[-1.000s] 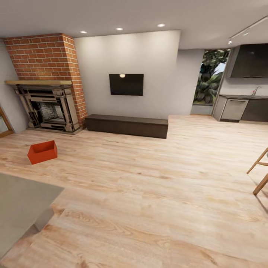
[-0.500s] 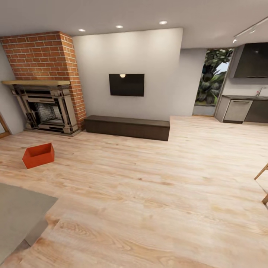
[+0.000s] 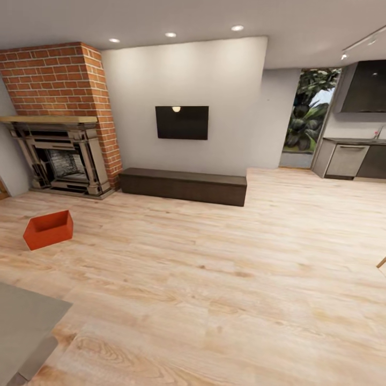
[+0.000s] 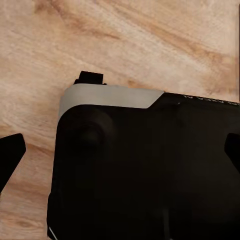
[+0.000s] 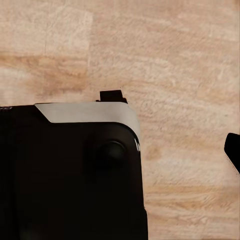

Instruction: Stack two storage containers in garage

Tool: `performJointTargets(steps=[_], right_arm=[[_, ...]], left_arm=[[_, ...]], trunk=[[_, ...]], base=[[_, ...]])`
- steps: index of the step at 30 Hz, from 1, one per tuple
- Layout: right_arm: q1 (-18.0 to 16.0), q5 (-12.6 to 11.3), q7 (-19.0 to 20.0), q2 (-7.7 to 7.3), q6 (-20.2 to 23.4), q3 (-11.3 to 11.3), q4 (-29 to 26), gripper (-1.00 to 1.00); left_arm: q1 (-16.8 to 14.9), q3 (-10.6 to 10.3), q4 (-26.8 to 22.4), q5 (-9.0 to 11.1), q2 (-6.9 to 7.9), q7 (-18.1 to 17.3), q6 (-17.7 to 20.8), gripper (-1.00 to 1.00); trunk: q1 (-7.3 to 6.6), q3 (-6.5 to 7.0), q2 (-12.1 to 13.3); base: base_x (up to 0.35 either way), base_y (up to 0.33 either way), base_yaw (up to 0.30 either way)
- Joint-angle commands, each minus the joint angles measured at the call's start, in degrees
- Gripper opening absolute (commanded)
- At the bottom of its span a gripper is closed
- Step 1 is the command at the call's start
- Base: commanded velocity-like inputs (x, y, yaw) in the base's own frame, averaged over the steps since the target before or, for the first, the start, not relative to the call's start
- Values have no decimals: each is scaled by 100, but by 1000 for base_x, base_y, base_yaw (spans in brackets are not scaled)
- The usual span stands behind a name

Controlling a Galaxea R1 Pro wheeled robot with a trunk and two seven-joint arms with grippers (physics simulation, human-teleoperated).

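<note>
Container: I see 1 orange-red storage container (image 3: 48,229) on the light wood-plank floor (image 3: 225,279), left of my view, near the brick fireplace (image 3: 64,161).
Second container: not spotted yet.
Fingers: left fingers (image 4: 11,155) and right fingers (image 5: 232,150) peek in at the frame edges, far apart; I judge both released, grasping nothing.
Risk: the grey corner (image 3: 24,321) beside me could snag the base when turning toward the container.
</note>
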Motion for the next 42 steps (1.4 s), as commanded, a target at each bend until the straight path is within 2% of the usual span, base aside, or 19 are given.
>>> performJointTargets(steps=[1,33,42], right_arm=[[-6,-44,-4,5,-27,45,17,100],[-6,-44,-7,5,-32,41,17,100],[-6,-44,-6,5,-32,40,17,100]], left_arm=[[-3,-4,2,46,0,-7,-7,100],[-3,-4,2,46,0,-7,-7,100],[-3,-4,2,46,0,-7,-8,100]], trunk=[[3,-6,-3],[3,-6,-3],[3,-6,-3]], base=[[323,0,0],[323,0,1],[323,0,228]])
